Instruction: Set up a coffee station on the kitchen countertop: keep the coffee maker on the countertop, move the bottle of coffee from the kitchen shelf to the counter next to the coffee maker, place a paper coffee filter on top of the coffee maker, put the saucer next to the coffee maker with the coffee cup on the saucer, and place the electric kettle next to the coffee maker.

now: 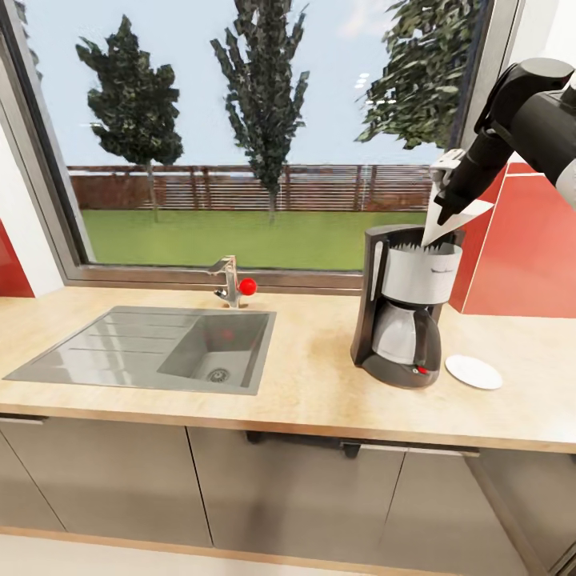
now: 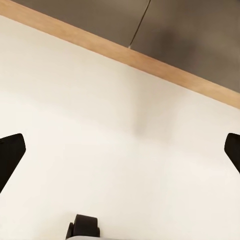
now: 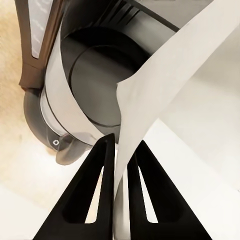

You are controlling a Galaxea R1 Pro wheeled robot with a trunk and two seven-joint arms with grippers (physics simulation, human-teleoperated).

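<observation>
Beige laminate countertop [image 1: 304,392] carries, left to right, a grey sink [image 1: 152,348], the coffee maker [image 1: 404,316] and a white saucer [image 1: 474,372], all below a wide window [image 1: 240,136]. Left gripper [image 2: 120,150] fingers stand spread over bare floor; right gripper [image 3: 120,165] pinches the paper filter [image 3: 165,85] just above the coffee maker's top. Risk: releasing off-centre could let the limp filter tip over the rim and slide onto the countertop.

Right end effector [image 1: 450,210] angled down, fingers pinched; left [image 2: 120,150] spread wide.
</observation>
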